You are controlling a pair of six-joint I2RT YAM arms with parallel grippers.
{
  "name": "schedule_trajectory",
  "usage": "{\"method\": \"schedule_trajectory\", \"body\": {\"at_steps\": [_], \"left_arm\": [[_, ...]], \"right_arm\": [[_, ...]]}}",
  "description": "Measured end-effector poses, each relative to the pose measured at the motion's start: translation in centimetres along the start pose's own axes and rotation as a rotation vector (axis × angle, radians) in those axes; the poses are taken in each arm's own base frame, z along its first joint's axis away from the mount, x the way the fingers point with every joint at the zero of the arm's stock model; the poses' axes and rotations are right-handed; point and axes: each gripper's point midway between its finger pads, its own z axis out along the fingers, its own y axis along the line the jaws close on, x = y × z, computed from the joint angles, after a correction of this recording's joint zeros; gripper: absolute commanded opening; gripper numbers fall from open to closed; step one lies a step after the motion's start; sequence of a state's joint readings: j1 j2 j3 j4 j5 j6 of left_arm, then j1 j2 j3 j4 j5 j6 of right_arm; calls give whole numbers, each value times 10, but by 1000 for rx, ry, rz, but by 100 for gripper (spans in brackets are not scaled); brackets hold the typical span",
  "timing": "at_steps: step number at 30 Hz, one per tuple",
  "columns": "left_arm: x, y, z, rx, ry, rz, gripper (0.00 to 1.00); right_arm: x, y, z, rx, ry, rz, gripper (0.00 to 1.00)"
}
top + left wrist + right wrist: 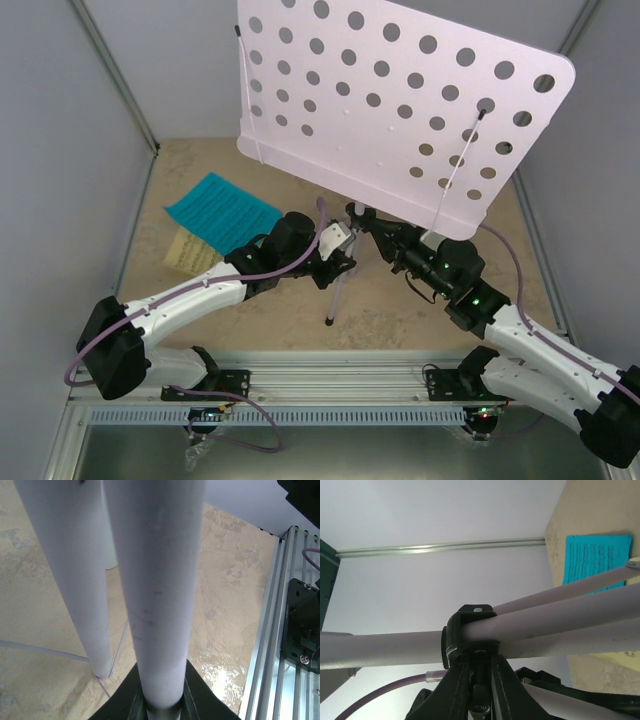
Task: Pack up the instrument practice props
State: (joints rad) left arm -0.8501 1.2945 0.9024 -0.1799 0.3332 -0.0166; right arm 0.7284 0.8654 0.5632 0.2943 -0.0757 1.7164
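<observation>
Far left on the table [400, 310], the cyan sheet [222, 212] lay flat. The yellow sheet [188, 250] sat right beside it on the near side, with the cyan one overlapping its edge. Both were well clear of the arms' tips.

Moving toward the middle, the left claw [338, 255] was closed narrow around one of the white tubes of the music stand [400, 110]. Its wrist view showed that tube running straight up out from between the fingers, with a second tube just beside it. Below the claw a thin leg [334, 300] pointed down toward the near part of the table; couldn't tell if its tip actually touched.

The stand's perforated white plate hung tilted above everything, high at the back.

Just right of centre, the right claw [368, 222] was clamped on the black collar [469, 632] where the tubes meet, one finger on each side of it, so both claws had the same stand, close together.
</observation>
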Motion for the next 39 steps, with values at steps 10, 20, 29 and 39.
{"method": "schedule_trajectory", "body": {"at_steps": [10, 20, 29, 39], "left_arm": [[0, 1, 0, -4, -1, -4, 0], [0, 1, 0, -3, -1, -3, 0], [-1, 2, 1, -8, -5, -7, 0], [-2, 2, 1, -6, -5, -3, 0]], "right_arm": [[-2, 2, 1, -10, -21, -228, 1], [-3, 7, 0, -7, -54, -738, 0], [-2, 11, 3, 70, -28, -1248, 0], [1, 12, 1, 95, 11, -1650, 1]]}}
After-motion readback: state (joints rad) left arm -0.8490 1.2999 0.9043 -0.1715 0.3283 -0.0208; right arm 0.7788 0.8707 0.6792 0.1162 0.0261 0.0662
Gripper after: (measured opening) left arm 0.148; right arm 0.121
